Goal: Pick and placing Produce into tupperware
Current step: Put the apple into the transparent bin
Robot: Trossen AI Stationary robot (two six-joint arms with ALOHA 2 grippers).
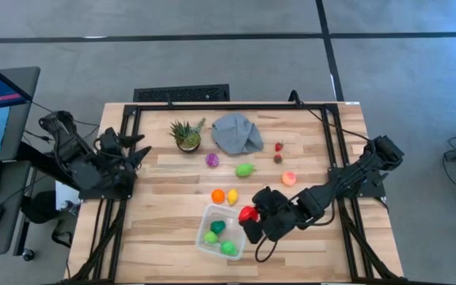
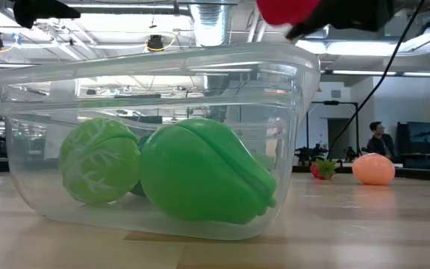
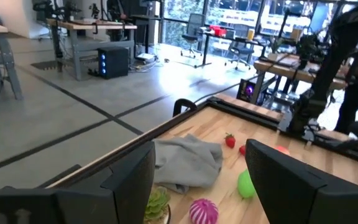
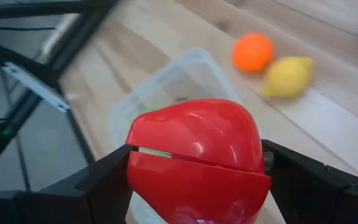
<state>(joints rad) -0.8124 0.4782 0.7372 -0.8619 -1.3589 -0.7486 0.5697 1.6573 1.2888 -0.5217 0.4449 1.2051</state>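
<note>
High view first: the table [image 1: 172, 245] carries the clear tupperware [image 1: 206, 214] near its front edge, with three green pieces already inside, and the right gripper [image 1: 249, 214] hangs right at the container's right-hand rim with a red toy fruit [image 1: 248, 213] clamped between its fingers. From the right wrist view that red fruit [image 4: 194, 158] fills the span between the two dark fingers, and the tub [image 4: 166, 87] lies just ahead and below it, open side up. So the drop point sits a touch to the left of the gripper, toward the table's middle; by my read, a small shift that way puts the fruit over the opening. The tub's long axis runs roughly front to back, slightly skewed. Left gripper [image 1: 137, 150] waits well apart at the table's far left corner, fingers spread, holding nothing. Orange [image 1: 218, 195] and lemon [image 1: 232, 196] lie just behind the tub.
</note>
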